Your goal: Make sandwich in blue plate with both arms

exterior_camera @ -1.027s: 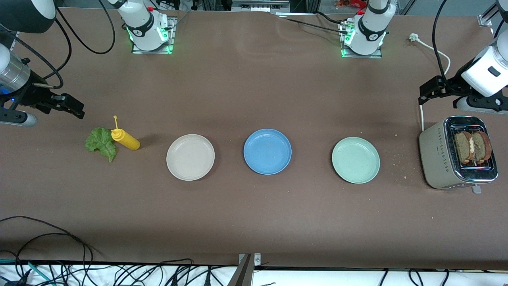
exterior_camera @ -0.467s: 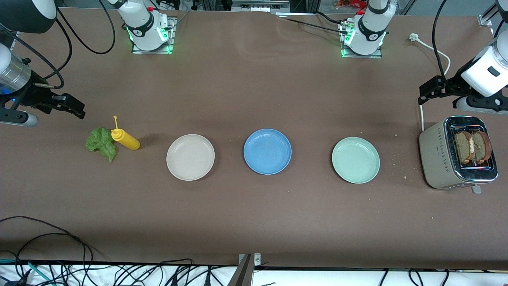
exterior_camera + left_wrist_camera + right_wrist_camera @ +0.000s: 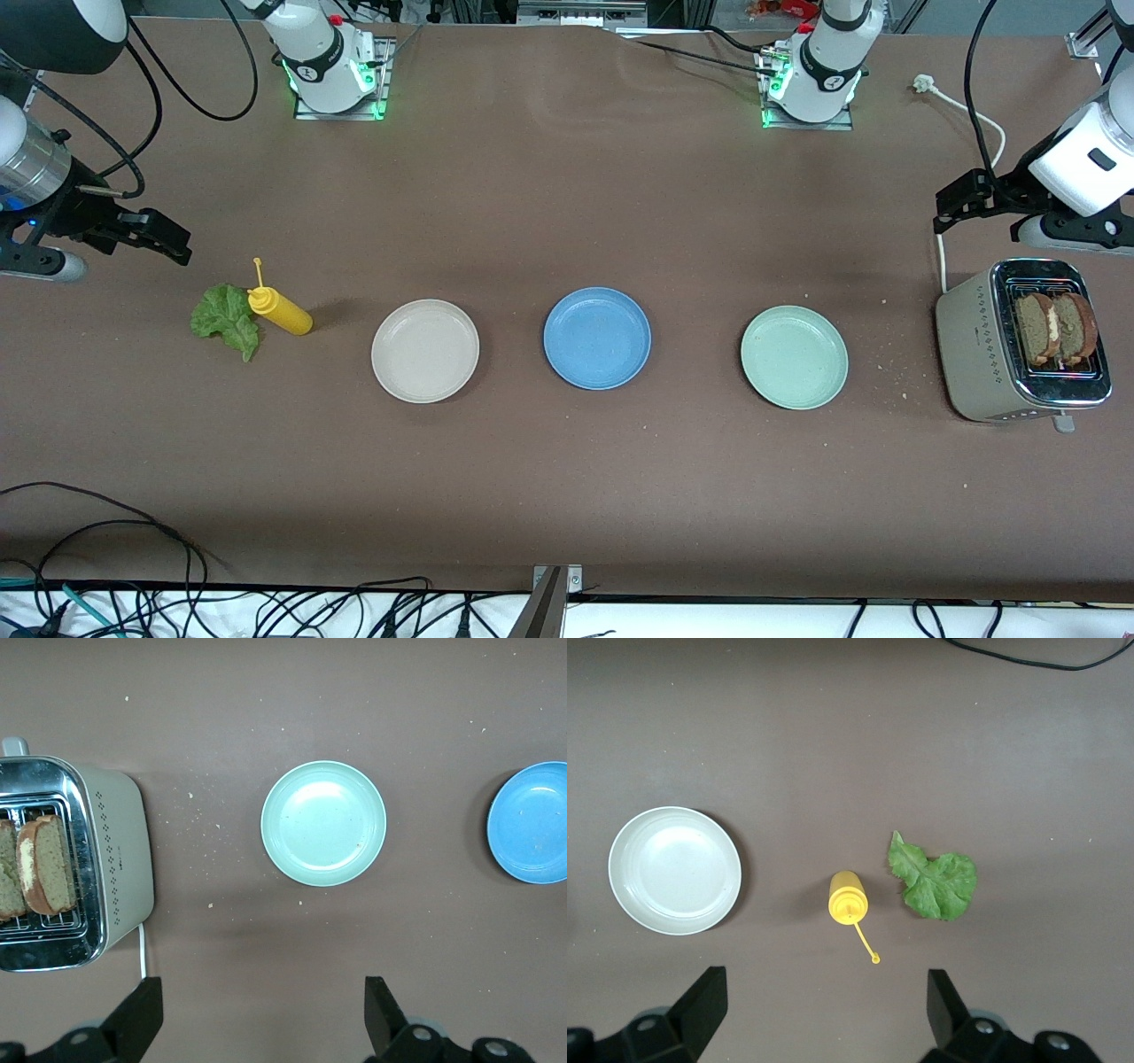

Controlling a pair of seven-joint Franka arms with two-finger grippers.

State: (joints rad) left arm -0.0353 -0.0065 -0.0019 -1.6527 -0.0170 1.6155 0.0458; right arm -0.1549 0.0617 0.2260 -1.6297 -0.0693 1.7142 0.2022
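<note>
The blue plate (image 3: 597,338) sits bare at the middle of the table, between the beige plate (image 3: 425,351) toward the right arm's end and the mint-green plate (image 3: 794,356) toward the left arm's end. No sandwich is assembled: two brown bread slices (image 3: 1056,330) stand in the slots of the toaster (image 3: 974,354) at the left arm's end, and the lettuce leaf (image 3: 227,319) lies beside the yellow squeeze bottle (image 3: 280,310) at the right arm's end. The left gripper (image 3: 264,1019) hangs in the air over the bare table just beside the toaster, its fingers spread wide and holding nothing, well apart from the blue plate. The right gripper (image 3: 824,1014) hangs over the table near the bottle and lettuce, also spread wide and empty, with the beige plate between it and the blue plate.
</note>
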